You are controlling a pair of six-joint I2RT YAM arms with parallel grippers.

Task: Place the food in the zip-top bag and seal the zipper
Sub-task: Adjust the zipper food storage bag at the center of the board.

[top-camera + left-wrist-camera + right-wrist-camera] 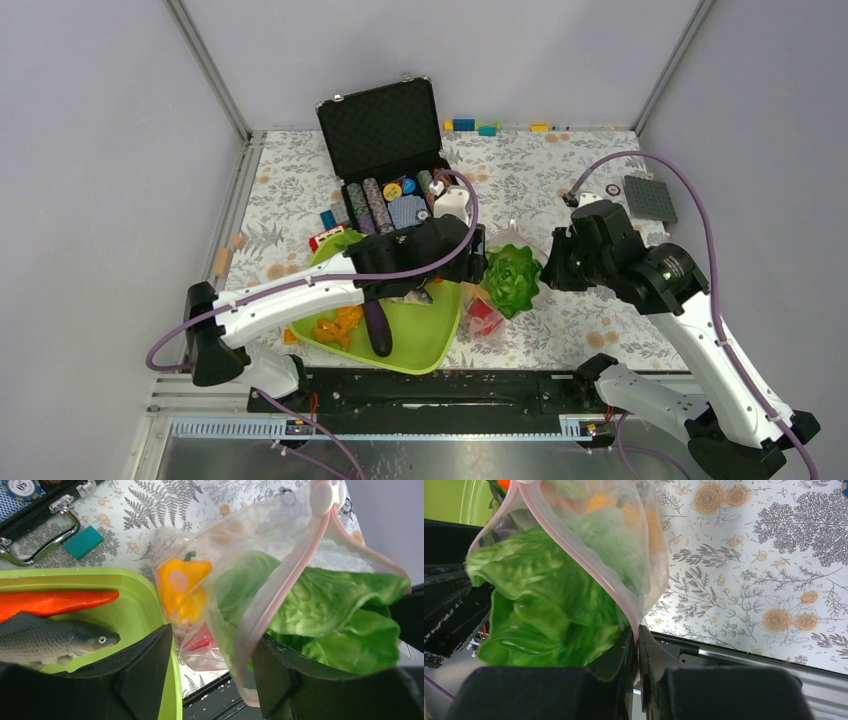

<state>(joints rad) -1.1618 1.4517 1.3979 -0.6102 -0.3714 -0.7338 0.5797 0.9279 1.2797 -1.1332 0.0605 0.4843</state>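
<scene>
The clear zip-top bag (235, 540) hangs between my two grippers, and the green lettuce (513, 280) fills its mouth, partly sticking out. Inside the bag lie a yellow pepper (182, 587) and a red apple (200, 641). My right gripper (638, 645) is shut on the pink zipper (584, 555) edge. My left gripper (214, 640) is open, with the zipper strip (280, 590) running between its fingers, close to the right one. The lime-green tray (150, 587) holds the grey fish (50, 640), orange carrot (55, 602) and purple eggplant (378, 325).
An open black case (385, 150) with poker chips stands behind the tray. A teal block (84, 542) lies by its handle. A grey plate (650, 198) is at the back right, with small blocks (470, 125) along the far wall. A black rail (450, 385) runs along the near edge.
</scene>
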